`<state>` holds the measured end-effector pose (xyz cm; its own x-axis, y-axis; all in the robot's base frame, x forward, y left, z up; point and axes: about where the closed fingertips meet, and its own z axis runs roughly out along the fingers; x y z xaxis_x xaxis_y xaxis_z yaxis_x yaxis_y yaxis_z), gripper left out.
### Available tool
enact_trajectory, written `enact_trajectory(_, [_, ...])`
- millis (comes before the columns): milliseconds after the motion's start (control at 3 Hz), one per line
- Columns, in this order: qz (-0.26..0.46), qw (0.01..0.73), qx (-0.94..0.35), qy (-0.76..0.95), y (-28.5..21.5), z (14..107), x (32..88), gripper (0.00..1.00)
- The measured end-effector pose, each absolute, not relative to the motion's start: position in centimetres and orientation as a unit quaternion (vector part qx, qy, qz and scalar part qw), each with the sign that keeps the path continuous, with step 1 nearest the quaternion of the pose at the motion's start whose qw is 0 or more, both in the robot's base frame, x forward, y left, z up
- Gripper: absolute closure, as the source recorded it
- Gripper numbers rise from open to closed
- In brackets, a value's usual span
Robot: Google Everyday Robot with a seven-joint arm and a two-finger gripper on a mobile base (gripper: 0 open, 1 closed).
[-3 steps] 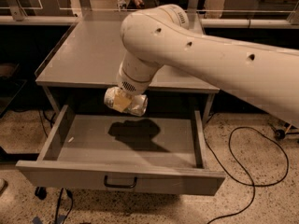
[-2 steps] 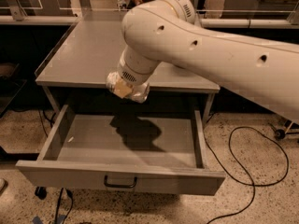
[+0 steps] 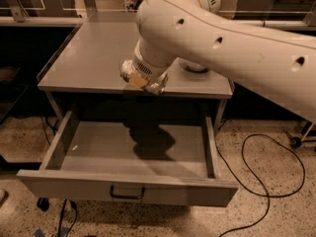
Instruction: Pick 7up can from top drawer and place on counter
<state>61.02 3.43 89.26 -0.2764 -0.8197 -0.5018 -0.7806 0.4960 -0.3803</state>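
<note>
My gripper [image 3: 146, 81] hangs under the big white arm [image 3: 232, 38], over the counter's front edge and above the open top drawer [image 3: 64, 179]. It is shut on the 7up can [image 3: 138, 77], a silvery crumpled can with a yellowish patch, held level with the counter [image 3: 94, 58]. The wrist hides most of the fingers. The drawer is pulled out, and its floor shows only the arm's shadow and a small white speck [image 3: 74, 147]. Its dark bar handle [image 3: 127, 193] is on the front panel.
The counter has a low raised rim on its left side [image 3: 59, 48]. A black cable [image 3: 266, 172] loops on the speckled floor at the right. More tables and frames stand behind the counter. The arm covers the counter's right part.
The gripper with the can has risen a little higher above the drawer and moved back towards the counter's front edge. The drawer has not moved.
</note>
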Motion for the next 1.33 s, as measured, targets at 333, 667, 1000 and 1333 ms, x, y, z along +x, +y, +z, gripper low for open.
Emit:
enact_trajectory(333, [-0.030,0.331,-0.516,0.790,4.8,89.1,61.7,1.00])
enact_trajectory(667, [-0.003,0.312,-0.546,0.777,7.5,88.1,63.1,1.00])
enact_trajectory(1000, [0.029,0.313,-0.596,0.739,11.6,89.8,65.4,1.00])
enact_trajectory(1333, [0.029,0.334,-0.597,0.729,11.9,92.2,66.2,1.00])
